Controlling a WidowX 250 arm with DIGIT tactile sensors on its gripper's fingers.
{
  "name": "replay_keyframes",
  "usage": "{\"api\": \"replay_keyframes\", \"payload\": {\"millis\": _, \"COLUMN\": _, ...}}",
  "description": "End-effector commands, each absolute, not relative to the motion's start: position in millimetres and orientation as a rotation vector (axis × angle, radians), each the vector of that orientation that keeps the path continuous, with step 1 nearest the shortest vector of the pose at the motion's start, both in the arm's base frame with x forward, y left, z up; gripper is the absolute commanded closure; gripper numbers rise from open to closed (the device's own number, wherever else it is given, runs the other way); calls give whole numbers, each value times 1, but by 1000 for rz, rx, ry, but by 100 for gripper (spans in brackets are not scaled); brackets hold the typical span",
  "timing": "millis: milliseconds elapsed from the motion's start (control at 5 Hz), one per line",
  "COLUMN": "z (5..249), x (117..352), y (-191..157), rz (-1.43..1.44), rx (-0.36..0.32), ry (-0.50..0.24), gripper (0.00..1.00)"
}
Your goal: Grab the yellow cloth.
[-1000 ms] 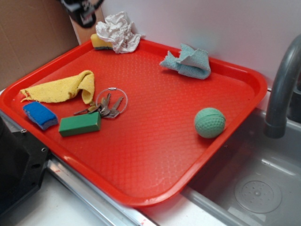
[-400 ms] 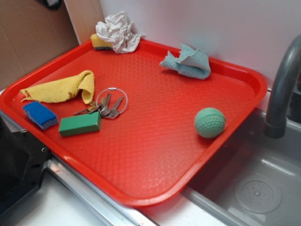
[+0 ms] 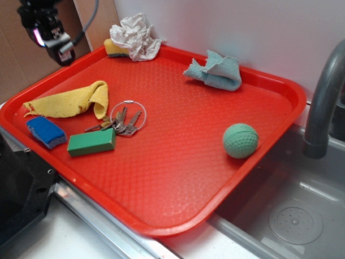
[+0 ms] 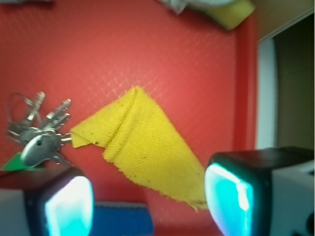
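Close to us on the red tray we see 1 green block and 1 blue sponge, with keys just behind. The yellow cloth lies partly bunched past them, by the tray's left rim. Farther back our gripper hangs in the air, jaws wide apart, holding nothing, with the cloth below them.

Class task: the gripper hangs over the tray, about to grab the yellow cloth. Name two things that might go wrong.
1. The keys touch the yellow cloth's folded end; the open gripper may snag them.
2. The blue sponge lies right beside the cloth, so a finger might land on it.
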State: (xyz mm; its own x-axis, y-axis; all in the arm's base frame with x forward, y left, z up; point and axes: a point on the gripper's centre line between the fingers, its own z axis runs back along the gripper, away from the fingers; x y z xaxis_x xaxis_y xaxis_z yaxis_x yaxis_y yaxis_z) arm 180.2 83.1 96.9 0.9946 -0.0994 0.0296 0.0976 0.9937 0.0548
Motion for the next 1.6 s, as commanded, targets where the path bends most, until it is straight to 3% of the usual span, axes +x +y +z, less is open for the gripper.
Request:
{"api": "replay_keyframes", "payload": {"millis": 0, "z": 53, "x": 192, "y": 63, "rz": -212, "rx": 22, "ry": -33, "gripper": 0}}
{"api": "replay_keyframes", "payload": {"millis": 200, "z": 31, "x": 190, "y": 65, "rz": -208, "rx": 17, "ry": 4, "gripper": 0}}
{"api": "replay_keyframes", "payload": {"millis": 400, "z": 27, "x": 193, "y": 66, "rz": -200, "rx": 22, "ry": 8, "gripper": 0}}
{"api": "replay_keyframes", "payload": {"millis": 600, "z": 27, "x": 188, "y": 68, "rz": -164, "rx": 24, "ry": 5, "gripper": 100}}
{"api": "replay_keyframes", "payload": {"millis": 1400, "z": 35, "x": 190, "y": 70, "rz": -157, "rx": 58, "ry": 16, "gripper": 100}}
